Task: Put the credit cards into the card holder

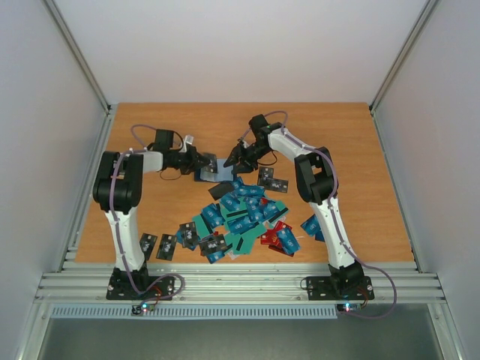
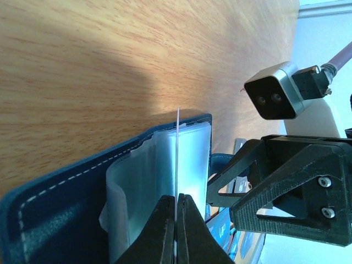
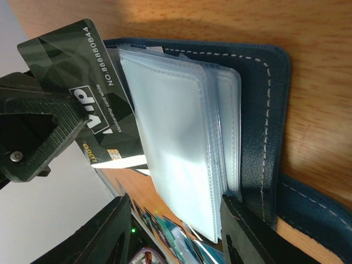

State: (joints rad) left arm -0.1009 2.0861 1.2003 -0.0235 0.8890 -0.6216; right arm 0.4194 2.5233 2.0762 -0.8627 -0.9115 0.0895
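1. The card holder (image 2: 60, 209) runs off the left wrist view's bottom edge.
2. Clear sleeves (image 3: 176, 143) hide part of the black card (image 3: 82, 71).
3. From above, the credit cards' (image 1: 240, 214) print is unreadably small.

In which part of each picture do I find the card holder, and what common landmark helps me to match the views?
Top external: card holder just left of centre, between the left hand and right hand.
Left wrist: lower left, open, stitched blue cover.
Right wrist: centre to right edge, clear sleeves up.
Shared landmark: the wooden table beneath it.
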